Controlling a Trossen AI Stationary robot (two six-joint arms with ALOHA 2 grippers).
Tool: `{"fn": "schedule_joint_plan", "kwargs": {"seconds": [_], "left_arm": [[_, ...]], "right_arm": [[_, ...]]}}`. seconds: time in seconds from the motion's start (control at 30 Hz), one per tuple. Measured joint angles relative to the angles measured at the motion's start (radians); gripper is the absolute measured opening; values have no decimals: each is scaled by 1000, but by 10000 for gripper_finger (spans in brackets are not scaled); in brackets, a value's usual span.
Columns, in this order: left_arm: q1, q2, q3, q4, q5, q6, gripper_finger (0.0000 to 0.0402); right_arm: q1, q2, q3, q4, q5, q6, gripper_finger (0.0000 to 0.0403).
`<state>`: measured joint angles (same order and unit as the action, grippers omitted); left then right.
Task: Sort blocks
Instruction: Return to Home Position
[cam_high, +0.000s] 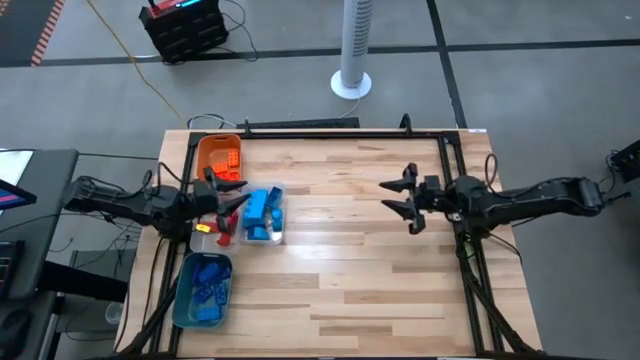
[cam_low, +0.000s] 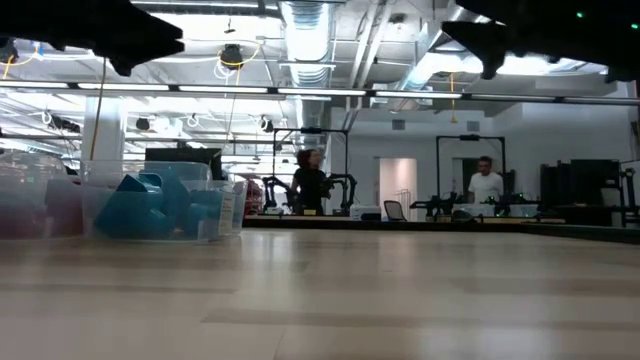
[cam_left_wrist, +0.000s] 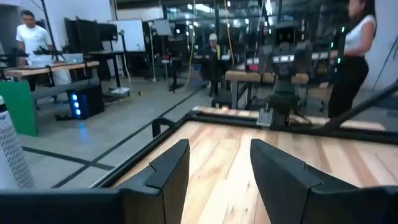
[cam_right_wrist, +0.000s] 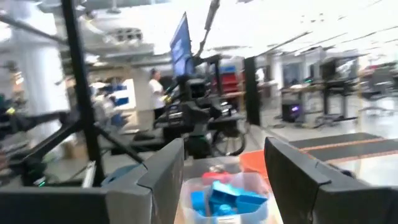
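At the table's left edge you have the blocks in trays: orange blocks (cam_high: 228, 158) in the orange tray (cam_high: 204, 146), light blue blocks (cam_high: 260, 212) in the clear tray (cam_high: 283, 228), blue blocks (cam_high: 208, 284) in the teal tray (cam_high: 180, 300).

Your left gripper (cam_high: 238, 195): jaws apart and holding nothing, held high and level, just beside the clear tray, between it and the orange tray.

Your right gripper (cam_high: 398, 197): jaws apart and holding nothing, arm outstretched over the bare table (cam_high: 340, 280), well apart from the trays and facing them.

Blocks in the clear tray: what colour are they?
Light blue; the blocks show best in the high view.
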<state>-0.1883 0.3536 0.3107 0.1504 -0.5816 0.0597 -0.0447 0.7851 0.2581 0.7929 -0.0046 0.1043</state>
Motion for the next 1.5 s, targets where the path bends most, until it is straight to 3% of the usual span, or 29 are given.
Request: {"fn": "schedule_joint_plan", "kwargs": {"seconds": [0.17,0.43,0.7,0.9,1.03,1.3,1.5], "left_arm": [[0,-145,-43,-2,-1,5,164],[0,-345,-149,-3,-3,15,164],[0,-347,-179,-10,-10,12,164],[0,-349,-184,-82,73,-5,164],[-1,-350,-230,-44,194,14,164],[-1,-351,-279,-18,250,18,164],[-1,-350,-293,-20,375,14,164]], "right_arm": [[5,-140,-90,-9,106,-5,223],[-2,-372,-167,-34,112,-37,223],[-3,-597,-172,-261,112,-53,223],[1,-776,-172,-471,111,-87,223],[24,-777,-173,-534,47,-130,223],[70,-783,-172,-653,25,-139,222],[102,-783,-172,-716,-17,-86,205]]}}
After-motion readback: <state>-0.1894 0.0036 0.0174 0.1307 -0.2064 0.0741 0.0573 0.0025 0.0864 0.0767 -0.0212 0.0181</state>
